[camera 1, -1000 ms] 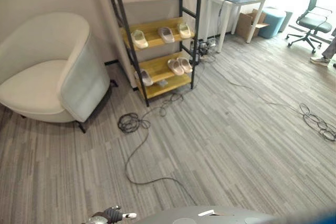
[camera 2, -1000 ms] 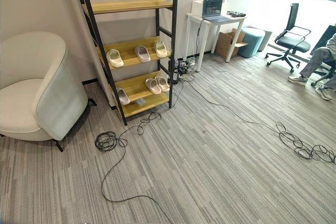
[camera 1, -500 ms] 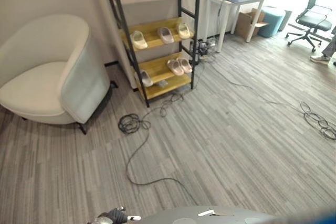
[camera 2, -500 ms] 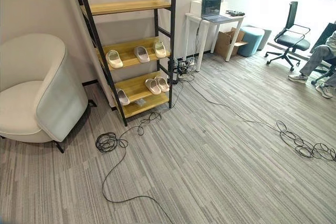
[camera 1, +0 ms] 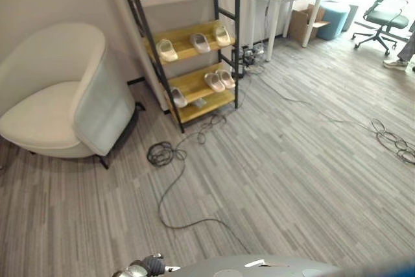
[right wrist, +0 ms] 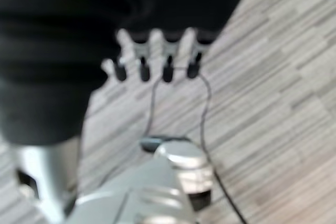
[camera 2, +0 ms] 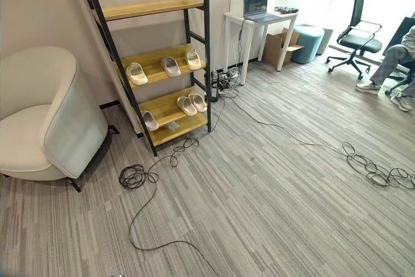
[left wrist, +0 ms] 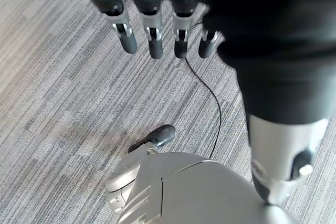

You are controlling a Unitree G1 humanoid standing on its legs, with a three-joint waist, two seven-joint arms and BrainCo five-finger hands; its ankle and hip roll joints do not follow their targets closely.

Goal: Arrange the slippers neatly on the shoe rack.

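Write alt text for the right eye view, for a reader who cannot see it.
A black-framed shoe rack with wooden shelves stands against the wall, holding three pale slippers on its middle shelf and three more on its bottom shelf. A cream armchair sits to its left, and black cables trail over the grey striped floor.
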